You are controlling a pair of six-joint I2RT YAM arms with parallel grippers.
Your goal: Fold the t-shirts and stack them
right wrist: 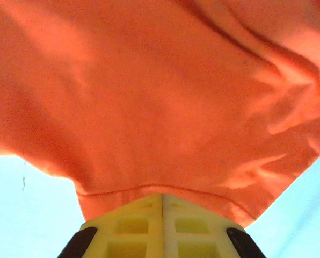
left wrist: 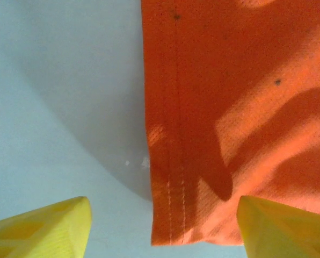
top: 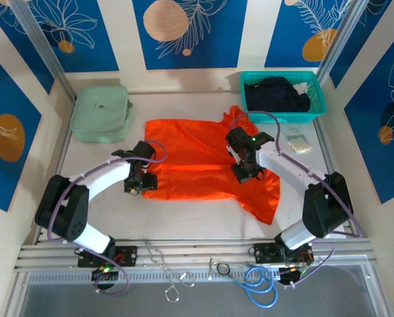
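The orange t-shirt (top: 197,165) lies spread across the middle of the table. My left gripper (top: 143,179) is at its near left corner. In the left wrist view that gripper (left wrist: 162,215) is open, and its yellow fingers (left wrist: 52,226) straddle the hemmed corner of the orange t-shirt (left wrist: 235,97) without touching it. My right gripper (top: 244,173) hovers above the shirt's right side. In the right wrist view the right gripper (right wrist: 162,198) is shut, its jaws pressed together above the orange fabric (right wrist: 160,97). The black t-shirt (top: 276,94) lies bunched in the teal basket (top: 318,99).
A pale green box (top: 101,113) stands at the back left. A small white packet (top: 297,142) lies just in front of the basket. Loose cables (top: 260,287) hang at the near rail. Walls close in the table on three sides.
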